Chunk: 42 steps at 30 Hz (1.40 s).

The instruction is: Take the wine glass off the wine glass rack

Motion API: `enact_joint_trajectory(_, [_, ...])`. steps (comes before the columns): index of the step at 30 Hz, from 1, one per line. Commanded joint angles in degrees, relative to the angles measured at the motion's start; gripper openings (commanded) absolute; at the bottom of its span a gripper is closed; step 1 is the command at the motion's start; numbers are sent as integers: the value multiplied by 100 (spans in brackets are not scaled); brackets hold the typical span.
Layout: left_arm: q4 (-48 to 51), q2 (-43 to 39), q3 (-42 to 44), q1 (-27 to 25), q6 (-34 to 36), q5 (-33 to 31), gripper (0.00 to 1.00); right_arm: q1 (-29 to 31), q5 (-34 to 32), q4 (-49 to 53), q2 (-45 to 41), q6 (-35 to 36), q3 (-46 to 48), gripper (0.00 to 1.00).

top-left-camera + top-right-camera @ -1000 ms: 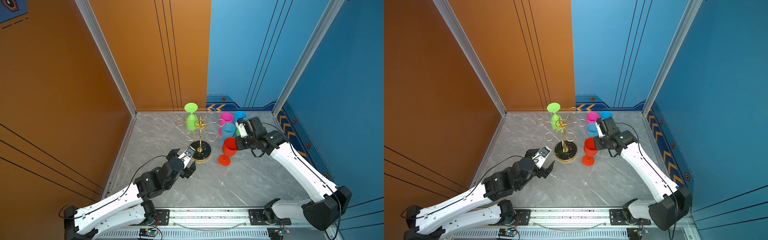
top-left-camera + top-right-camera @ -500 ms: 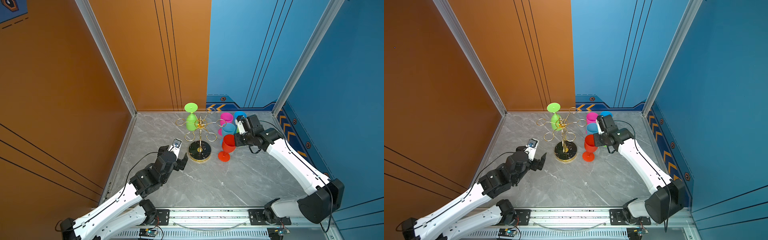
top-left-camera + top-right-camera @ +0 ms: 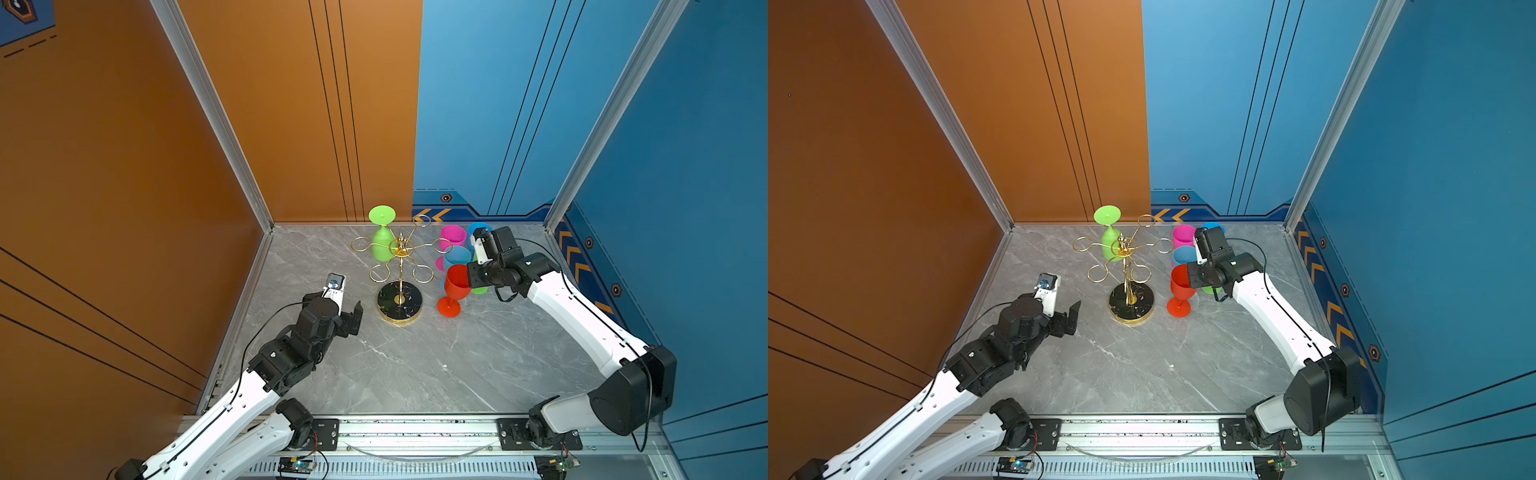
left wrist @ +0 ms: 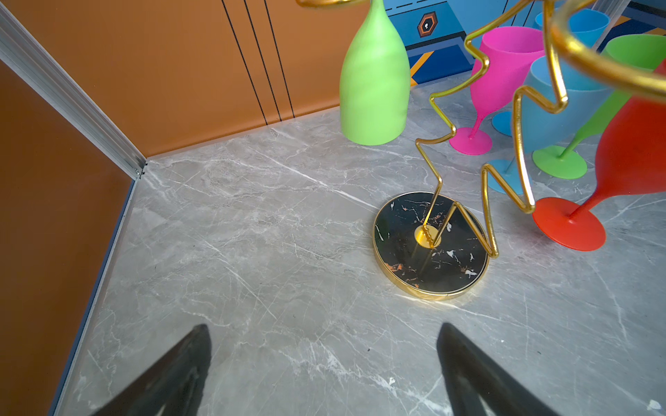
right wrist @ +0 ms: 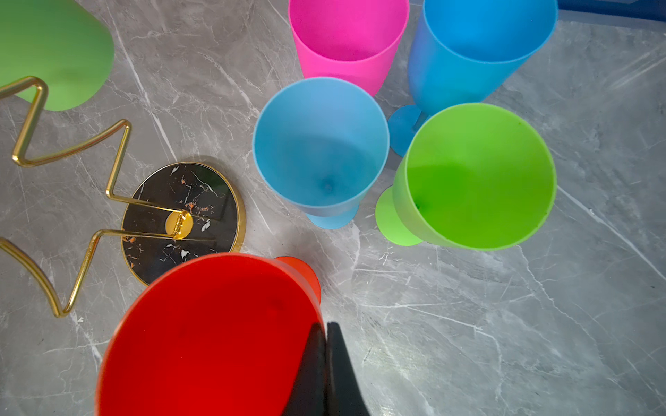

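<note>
Plainly, the wine glass rack [image 3: 400, 302] is the biggest hazard: it stands just ahead of the left gripper [image 4: 324, 327], whose jaws are spread wide and hold nothing, and a reach among its curled wire arms could snag one and tip the whole stand. Beyond the pole from that gripper, the green wine glass [image 3: 383, 246] hangs upside down in a loop; pulled the wrong way, its foot could catch. The right gripper [image 5: 324, 333] is pinched closed on the rim of the red wine glass [image 5: 209, 335], with standing glasses [image 5: 320, 151] crowded just ahead; a thin rim hold may slip, or the glass may knock them.
</note>
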State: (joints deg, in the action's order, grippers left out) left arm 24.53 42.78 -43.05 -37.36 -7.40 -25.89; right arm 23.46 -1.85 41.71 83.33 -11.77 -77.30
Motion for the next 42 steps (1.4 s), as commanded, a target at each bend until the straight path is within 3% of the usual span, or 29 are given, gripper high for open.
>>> enact_joint_trajectory(1, [177, -35, 24, 94, -118, 170, 98, -59, -217, -166, 107, 44, -163, 0])
enact_joint_trajectory(42, [631, -10, -433, 832, -9, 740, 99, -219, -506, -718, 667, -62, 149, 0])
